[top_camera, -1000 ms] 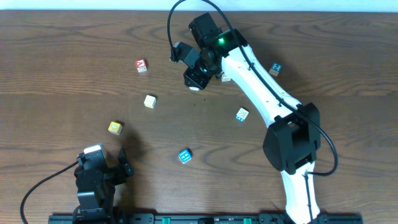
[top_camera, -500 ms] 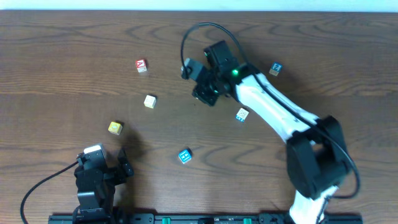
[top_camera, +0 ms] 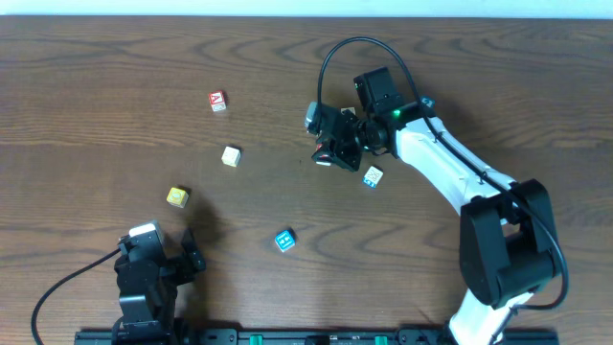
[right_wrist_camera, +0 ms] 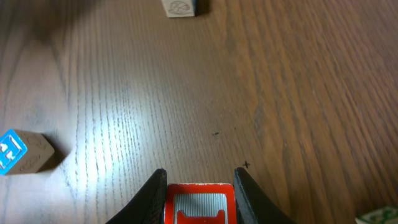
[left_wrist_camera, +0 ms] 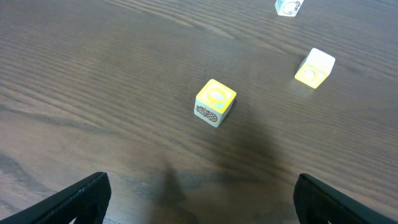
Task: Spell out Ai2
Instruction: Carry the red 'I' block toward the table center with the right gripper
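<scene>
Red-white letter cube (right_wrist_camera: pixel 199 208): probably light, hard, slick; getting pinched on flat sides by right gripper (right_wrist_camera: pixel 199 177); idling wide open at left gripper (left_wrist_camera: pixel 202 193).

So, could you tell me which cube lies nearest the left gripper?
The yellow cube, right ahead of the open left gripper; the cream cube sits farther off.

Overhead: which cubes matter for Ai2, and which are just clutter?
Job:
A cube
red cube, likely the I, held in the right end effector

Clutter:
cream cube
yellow cube
blue cube
green-white cube
</scene>
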